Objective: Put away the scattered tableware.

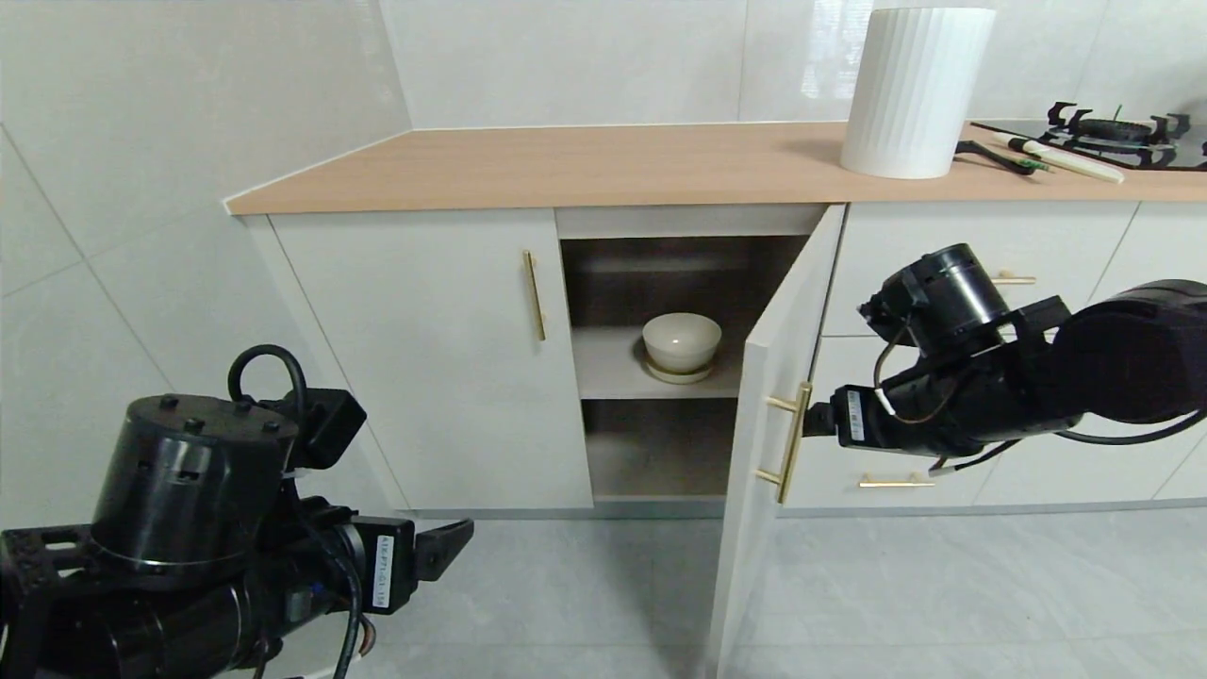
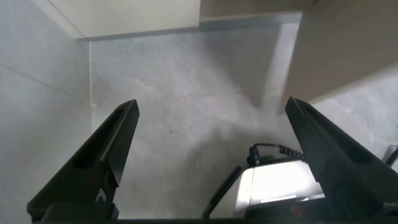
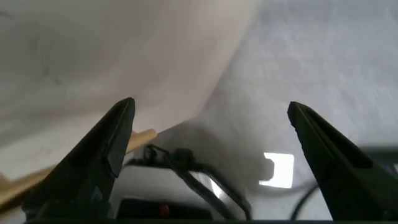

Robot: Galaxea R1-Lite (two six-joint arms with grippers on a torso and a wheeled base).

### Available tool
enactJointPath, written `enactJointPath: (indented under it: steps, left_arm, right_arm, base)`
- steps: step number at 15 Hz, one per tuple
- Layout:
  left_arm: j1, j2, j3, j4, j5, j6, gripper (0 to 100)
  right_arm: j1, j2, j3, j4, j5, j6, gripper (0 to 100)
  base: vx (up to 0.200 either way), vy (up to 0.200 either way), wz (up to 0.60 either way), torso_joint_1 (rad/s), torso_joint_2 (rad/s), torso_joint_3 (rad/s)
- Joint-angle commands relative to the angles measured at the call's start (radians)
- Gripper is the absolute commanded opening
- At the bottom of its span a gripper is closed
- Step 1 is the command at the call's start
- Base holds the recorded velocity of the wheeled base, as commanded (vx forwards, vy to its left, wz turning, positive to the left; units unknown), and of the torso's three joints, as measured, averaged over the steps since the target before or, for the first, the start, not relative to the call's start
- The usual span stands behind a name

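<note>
Bowl (image 1: 681, 339): pale, round, standing upright with its mouth up. Being round, it has no long axis to note. It sits on a small plate (image 1: 677, 375) on the middle shelf (image 1: 613, 368) of the open cupboard, centre of the head view, toward the shelf's right side.

Cupboard door (image 1: 768, 396): swung out toward the camera, with its brass handle (image 1: 790, 441) on the outer face.

Right gripper (image 1: 817, 419): at the door handle, right of centre. Its jaws are spread (image 3: 211, 106) and grasp nothing. The brass bar (image 3: 37, 177) runs just beside one finger; contact cannot be told. The bowl lies up and left of these jaws, behind the door's edge, well apart.

Left gripper (image 1: 457, 539): lower left, low over the floor (image 2: 199, 81). Jaws released (image 2: 211, 106) and empty, with the bowl well above and to their right.

Tabletop (image 1: 566, 165): a white ribbed canister (image 1: 915, 90) stands at upper right.
</note>
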Motion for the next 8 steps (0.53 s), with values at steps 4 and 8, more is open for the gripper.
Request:
enactJointPath:
  steps: [4, 8]
  left_arm:
    - [0.0, -0.007, -0.003, -0.001, 0.002, -0.002, 100]
    - [0.0, -0.033, -0.002, -0.001, 0.001, -0.001, 100]
  right_arm:
    - [0.058, 0.176, -0.112, -0.064, 0.004, 0.005, 100]
    - [0.073, 0.2, -0.103, -0.127, 0.0, 0.008, 100]
  base:
    - [0.0, 0.0, 0.0, 0.0, 0.0, 0.0]
    - [0.0, 0.0, 0.0, 0.0, 0.0, 0.0]
